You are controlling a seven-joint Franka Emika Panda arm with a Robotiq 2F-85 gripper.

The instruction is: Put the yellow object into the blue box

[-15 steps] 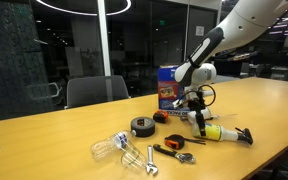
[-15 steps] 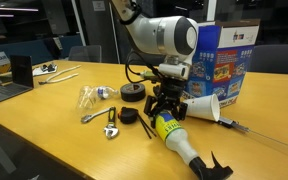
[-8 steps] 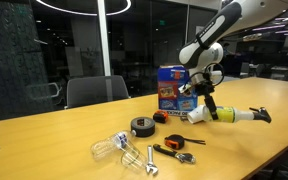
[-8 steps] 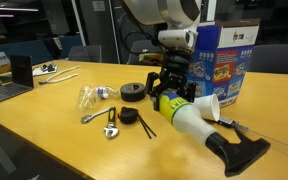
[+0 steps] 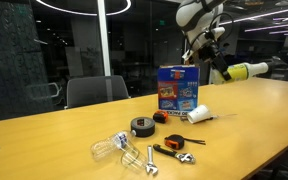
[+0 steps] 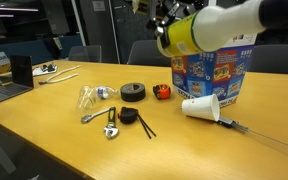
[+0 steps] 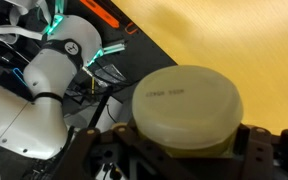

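On your table (image 5: 44, 140) you see: a black tape roll (image 5: 141, 126) near an orange tape measure (image 5: 161, 117); a white cup (image 6: 200, 107) lying on its side; a wrench (image 6: 110, 122) beside a clear bottle (image 6: 92, 95); a laptop (image 6: 22, 70) at the far edge.

I log on my wooden table (image 5: 254, 120): the blue box (image 5: 178, 88) upright, white cup (image 5: 199, 116) on its side, black tape roll (image 5: 141, 126), orange-and-black tool (image 5: 172, 150), wrench (image 5: 151, 160), clear bottle (image 5: 109, 146).

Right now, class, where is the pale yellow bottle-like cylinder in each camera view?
Exterior view: pale yellow bottle-like cylinder upper right, aloft, right of the blue cardboard carton.
Exterior view: top edge, large, overlapping the carton's top.
Wrist view: centre, round end facing camera.
Shared landmark: that carton, in both exterior views only.
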